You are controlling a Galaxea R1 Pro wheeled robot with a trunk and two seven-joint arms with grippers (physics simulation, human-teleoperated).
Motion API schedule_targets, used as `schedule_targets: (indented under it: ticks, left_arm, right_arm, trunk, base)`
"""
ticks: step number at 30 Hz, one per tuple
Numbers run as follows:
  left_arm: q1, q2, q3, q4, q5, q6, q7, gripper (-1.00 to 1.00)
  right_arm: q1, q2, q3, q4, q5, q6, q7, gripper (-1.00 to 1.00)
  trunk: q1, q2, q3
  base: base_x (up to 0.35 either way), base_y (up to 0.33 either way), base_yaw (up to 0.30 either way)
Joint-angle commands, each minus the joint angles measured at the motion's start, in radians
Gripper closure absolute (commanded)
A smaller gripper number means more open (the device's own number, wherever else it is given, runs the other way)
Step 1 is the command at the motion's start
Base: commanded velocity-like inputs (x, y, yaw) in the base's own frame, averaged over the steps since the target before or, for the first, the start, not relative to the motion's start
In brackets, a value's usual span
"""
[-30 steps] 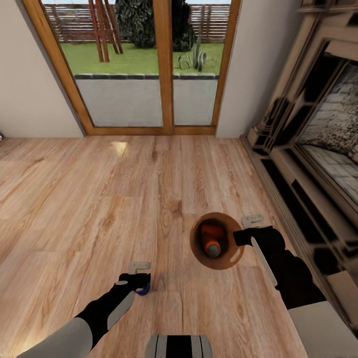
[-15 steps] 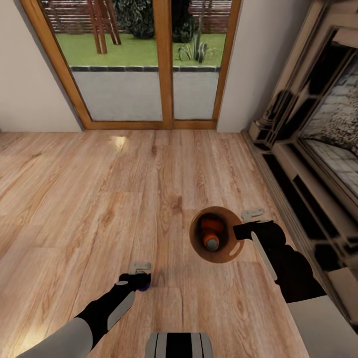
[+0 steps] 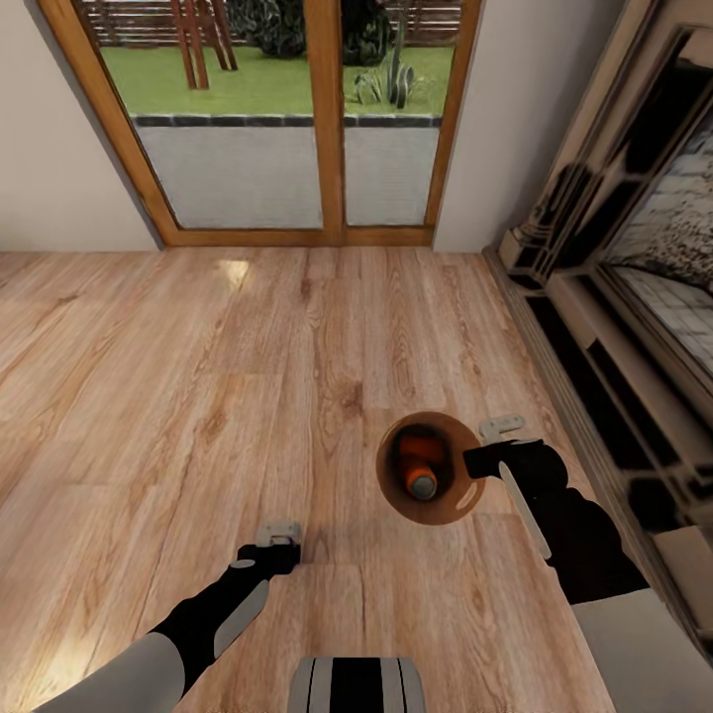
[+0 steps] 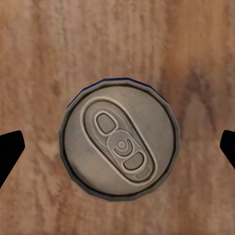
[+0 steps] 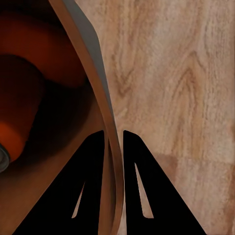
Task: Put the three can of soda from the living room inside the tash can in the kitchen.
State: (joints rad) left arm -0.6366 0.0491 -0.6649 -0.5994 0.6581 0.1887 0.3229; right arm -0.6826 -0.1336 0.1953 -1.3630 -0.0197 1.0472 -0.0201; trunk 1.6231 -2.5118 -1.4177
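The tash can [image 3: 448, 502], seen from above with its brown inner wall, hangs over the living room floor. My right gripper [image 3: 479, 459] is shut on its rim [image 5: 105, 122], one finger inside and one outside. Two orange cans of soda [image 3: 420, 465] lie inside it. A dark blue can [image 4: 120, 142] stands upright on the planks, silvery top up. My left gripper [image 4: 117, 147] is straight above it, open, with its fingertips [image 4: 10, 152] wide of the can. In the head view the left gripper [image 3: 279, 543] covers that can. The kitchen is out of view.
Wood-framed glass doors [image 3: 327, 129] stand ahead across the wood plank floor [image 3: 198, 376]. The fireplace [image 3: 634, 297] runs along the right side, close to my right arm. My own base [image 3: 356, 688] is at the lower edge.
The whole view has shifted slightly, so the camera has moved. The blue can that peeped out beside my left wrist is now hidden under the left gripper in the head view.
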Motion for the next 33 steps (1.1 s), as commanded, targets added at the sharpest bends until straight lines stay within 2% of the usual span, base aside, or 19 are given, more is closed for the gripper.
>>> schedule_targets:
  ticks: [1, 18, 28, 33]
  left_arm:
    - [0.0, 0.0, 0.0, 0.0, 0.0, 0.0, 0.0, -1.0]
    - [0.0, 0.0, -0.001, -0.003, 0.0, 0.0, -0.001, -1.0]
    - [0.0, 0.0, -0.001, -0.002, 0.0, 0.0, -0.001, -1.0]
    - [0.0, 0.0, -0.001, -0.002, 0.0, 0.0, -0.001, -1.0]
  right_arm:
    - [0.0, 0.0, 0.001, 0.0, -0.008, 0.0, 0.003, 1.0]
    - [0.0, 0.0, 0.007, 0.001, -0.008, 0.0, 0.003, 1.0]
    - [0.0, 0.0, 0.008, 0.002, -0.008, 0.0, 0.003, 1.0]
    - [0.001, 0.0, 0.008, 0.002, -0.008, 0.0, 0.003, 1.0]
  trunk:
    - [0.0, 0.0, 0.0]
    - [0.0, 0.0, 0.0]
    - [0.004, -0.002, -0.039]
    - [0.004, -0.002, -0.039]
  base:
    - [0.0, 0.0, 0.0]
    - [0.063, 0.0, 0.0]
    - [0.001, 0.0, 0.0]
    - [0.0, 0.0, 0.0]
